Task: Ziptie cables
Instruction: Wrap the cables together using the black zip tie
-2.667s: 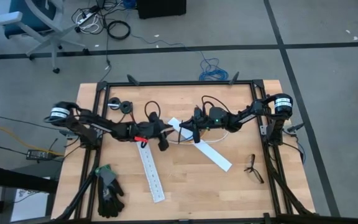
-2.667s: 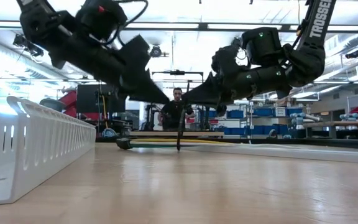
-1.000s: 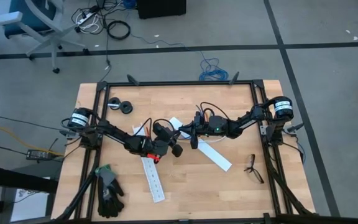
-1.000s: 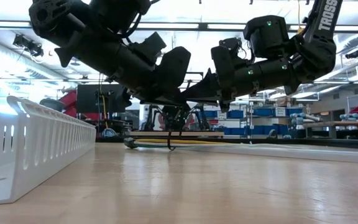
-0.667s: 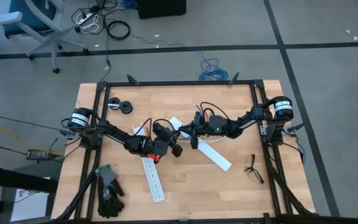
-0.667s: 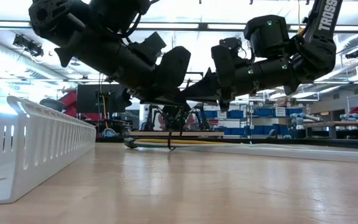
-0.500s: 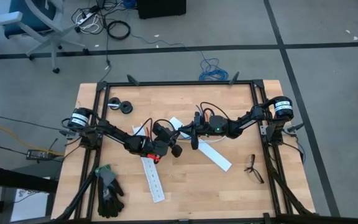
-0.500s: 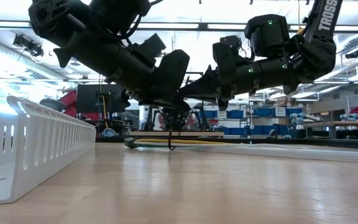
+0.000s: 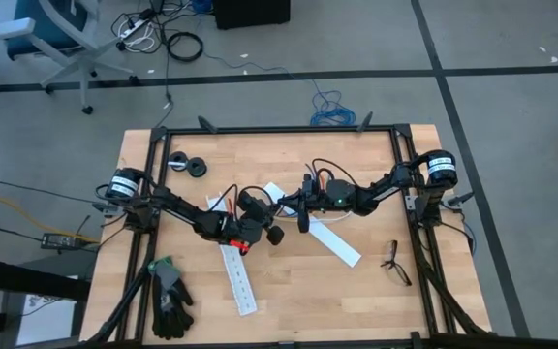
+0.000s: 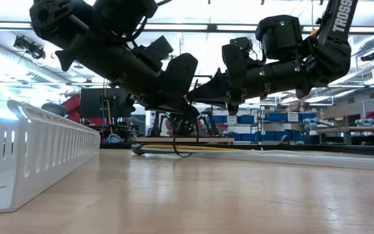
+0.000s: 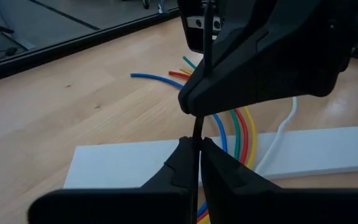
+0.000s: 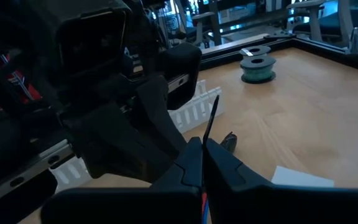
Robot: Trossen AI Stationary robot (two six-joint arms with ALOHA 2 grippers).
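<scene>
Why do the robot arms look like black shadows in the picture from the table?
Low view: bright ceiling lights shine behind the left arm and right arm, darkening them. Right wrist view: the left arm looms dark, but the ziptie stands out against the lit table.

My two arms are matte black, jointed, with black cables looping off them. The right arm (image 10: 323, 45) carries white lettering and a green light; the left arm (image 9: 187, 215) shows a red patch, possibly a tag, near its wrist.

Grey floor (image 9: 511, 107) – black cables (image 9: 184, 45) strewn; office chair (image 9: 51, 39); ceiling strip lights (image 10: 174, 27).
</scene>
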